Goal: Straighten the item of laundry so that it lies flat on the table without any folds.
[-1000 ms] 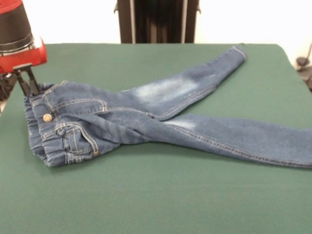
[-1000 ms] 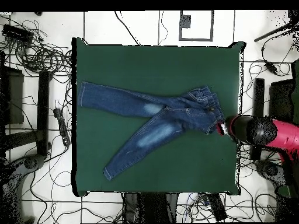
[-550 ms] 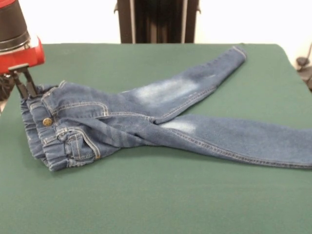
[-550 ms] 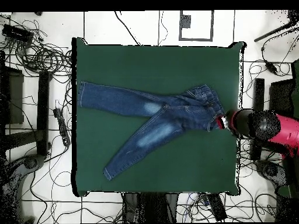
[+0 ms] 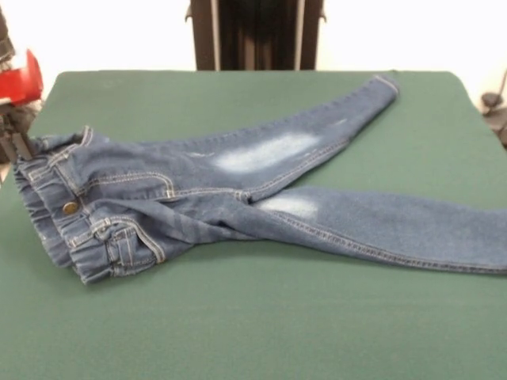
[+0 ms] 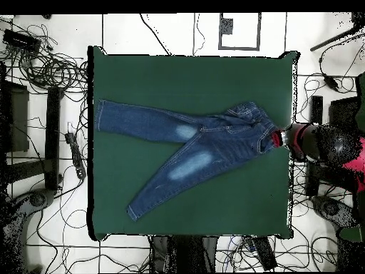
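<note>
The jeans [image 5: 238, 194] lie on the green desk [image 5: 261, 317] with the waistband [image 5: 59, 218] at one short edge of the desk and both legs running away from it toward the opposite edge. In the overhead view the jeans [image 6: 189, 153] have their long axis across the desk's width, the legs splayed in a narrow V: one leg reaches the far side edge, the other angles off toward a corner.

The pincer [image 5: 14, 142] sits right at the waistband's end, at the desk's edge, holding the bunched elastic corner. From the pincer, the whole garment stretches away in one direction, so any pull outward along that axis would draw the cloth taut. Seen from above, the pincer [image 6: 280, 137] meets the waist where it nears the desk's rim. Its fingers are pinching the denim.

The waist still looks crumpled, and a fold runs across the seat where one leg overlaps the other, so by my reading the job is only partly done.

No containers are on the desk.
</note>
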Tool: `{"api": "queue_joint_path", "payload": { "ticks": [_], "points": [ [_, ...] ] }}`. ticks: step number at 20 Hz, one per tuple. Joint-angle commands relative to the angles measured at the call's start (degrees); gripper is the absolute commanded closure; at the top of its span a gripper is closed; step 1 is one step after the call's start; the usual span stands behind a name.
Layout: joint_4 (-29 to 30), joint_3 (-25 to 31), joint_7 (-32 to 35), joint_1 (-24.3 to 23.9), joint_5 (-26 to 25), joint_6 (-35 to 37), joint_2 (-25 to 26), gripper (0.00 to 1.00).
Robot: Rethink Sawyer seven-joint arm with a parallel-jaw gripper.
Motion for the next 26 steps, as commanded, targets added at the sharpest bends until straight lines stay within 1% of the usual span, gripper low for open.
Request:
{"api": "queue_joint_path", "payload": {
  "ticks": [1, 4, 9, 11, 12, 13, 17, 20, 23, 26],
  "points": [
    [-3.0, 0.6, 8.0, 2.4, 6.2, -2.5, 3.2, 1.00],
    [-3.8, 0.2, 8.7, 2.8, 7.0, -4.8, 2.9, 1.00],
    [-2.2, -2.4, 11.9, 4.6, 4.9, -12.0, 2.7, 1.00],
    [-2.0, -3.1, 11.1, 5.4, 4.3, -12.1, 2.7, 1.00],
    [-1.9, -3.0, 8.7, 5.6, 3.3, -11.9, 2.6, 1.00],
    [-0.6, -3.2, 8.2, 5.4, 3.7, -14.2, 2.4, 0.00],
    [1.4, -2.6, 8.1, 4.4, 3.9, -17.5, 2.3, 0.00],
    [0.7, -3.9, 7.5, 5.9, 3.1, -17.5, 2.1, 0.00],
    [1.3, -4.4, 9.6, 5.9, 4.4, -19.6, 2.0, 0.00],
    [1.2, -4.7, 10.0, 6.3, 5.5, -18.9, 1.2, 0.00]
  ]
}}
